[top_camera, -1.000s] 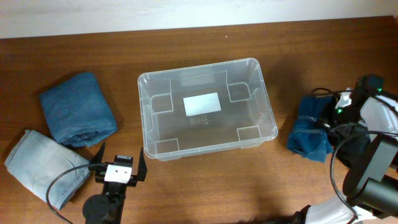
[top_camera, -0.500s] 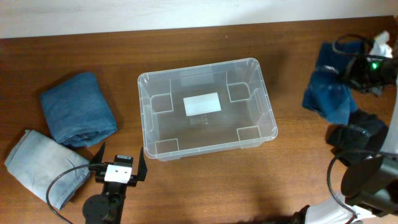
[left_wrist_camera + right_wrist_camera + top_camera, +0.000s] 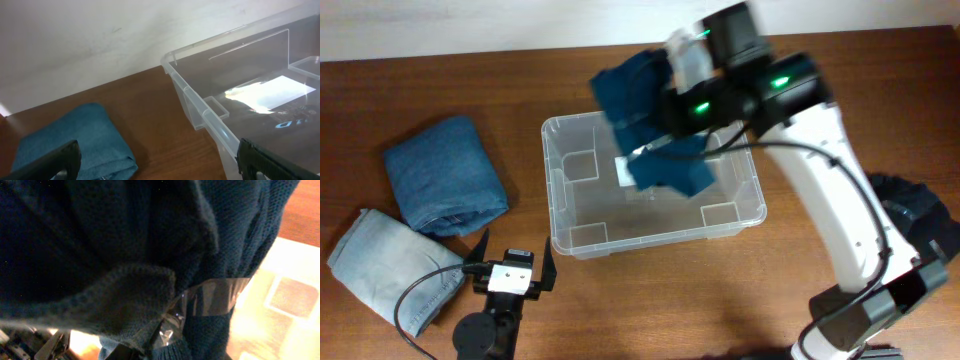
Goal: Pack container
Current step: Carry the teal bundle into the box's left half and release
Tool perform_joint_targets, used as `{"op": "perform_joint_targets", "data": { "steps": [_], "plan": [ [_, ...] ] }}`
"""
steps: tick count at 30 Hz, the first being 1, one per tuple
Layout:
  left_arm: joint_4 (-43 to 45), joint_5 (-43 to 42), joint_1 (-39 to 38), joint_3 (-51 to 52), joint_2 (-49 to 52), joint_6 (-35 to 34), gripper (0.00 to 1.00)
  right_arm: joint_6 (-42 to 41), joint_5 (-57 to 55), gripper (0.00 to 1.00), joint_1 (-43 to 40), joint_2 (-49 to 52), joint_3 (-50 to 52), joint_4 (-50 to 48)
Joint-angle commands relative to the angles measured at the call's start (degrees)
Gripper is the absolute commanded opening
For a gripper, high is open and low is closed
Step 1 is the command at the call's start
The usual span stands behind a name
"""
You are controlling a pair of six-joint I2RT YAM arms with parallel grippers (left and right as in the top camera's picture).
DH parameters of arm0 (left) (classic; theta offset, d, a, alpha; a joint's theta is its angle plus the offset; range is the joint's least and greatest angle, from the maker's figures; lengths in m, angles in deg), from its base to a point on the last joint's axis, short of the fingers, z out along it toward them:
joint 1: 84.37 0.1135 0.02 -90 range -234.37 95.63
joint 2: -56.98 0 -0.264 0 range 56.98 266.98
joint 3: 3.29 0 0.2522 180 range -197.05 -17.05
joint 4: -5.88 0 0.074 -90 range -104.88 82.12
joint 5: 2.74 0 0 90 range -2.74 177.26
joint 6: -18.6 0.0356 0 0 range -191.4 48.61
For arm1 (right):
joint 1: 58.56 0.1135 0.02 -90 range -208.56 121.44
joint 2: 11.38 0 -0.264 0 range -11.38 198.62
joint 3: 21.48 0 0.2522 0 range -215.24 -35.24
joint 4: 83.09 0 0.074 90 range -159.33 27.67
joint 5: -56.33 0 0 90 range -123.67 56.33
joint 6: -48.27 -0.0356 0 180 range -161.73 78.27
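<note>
Backing the brown wooden table (image 3: 440, 80), a white wall (image 3: 470, 20) is seen. Clear rimmed container (image 3: 620, 232) is centred on the table. Left gripper (image 3: 513, 255) is spread; right gripper (image 3: 672, 98) seems clamped on blue knit (image 3: 670, 172).

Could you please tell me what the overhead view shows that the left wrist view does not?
Only overhead: the right pincer holding a dark teal knit garment above the container, plus pale folded jeans. Only left wrist: a close side look at the container's rim. Both: the container, its white label and the folded blue garment.
</note>
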Motion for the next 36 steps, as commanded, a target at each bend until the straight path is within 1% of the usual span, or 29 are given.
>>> {"op": "perform_joint_targets", "data": {
  "steps": [1,4,7,13,20,24,36],
  "plan": [
    [0.15,0.20,-0.24,0.44,-0.33,1.05,0.99,-3.34,-7.32,0.13,5.60,1.66,-1.66,-1.29],
    [0.17,0.20,-0.24,0.44,-0.33,1.05,0.99,-6.14,-7.76,0.09,9.57,5.31,-1.66,-2.73],
    [0.17,0.20,-0.24,0.46,-0.33,1.05,1.00,-8.94,-8.44,0.07,11.30,9.09,-1.66,-4.11],
    [0.17,0.20,-0.24,0.46,-0.33,1.05,0.99,-18.25,-8.35,0.04,11.67,15.50,-1.66,-5.49],
    [0.17,0.20,-0.24,0.44,-0.33,1.05,0.99,-25.44,-8.66,0.04,11.67,16.76,-1.64,-6.19],
    [0.17,0.20,-0.24,0.46,-0.33,1.05,0.99,-28.02,-9.07,0.04,11.67,16.79,-1.42,-6.69],
    [0.17,0.20,-0.24,0.44,-0.33,1.05,0.99,-28.15,-8.98,0.04,11.69,16.79,2.91,-8.00]
  ]
}}
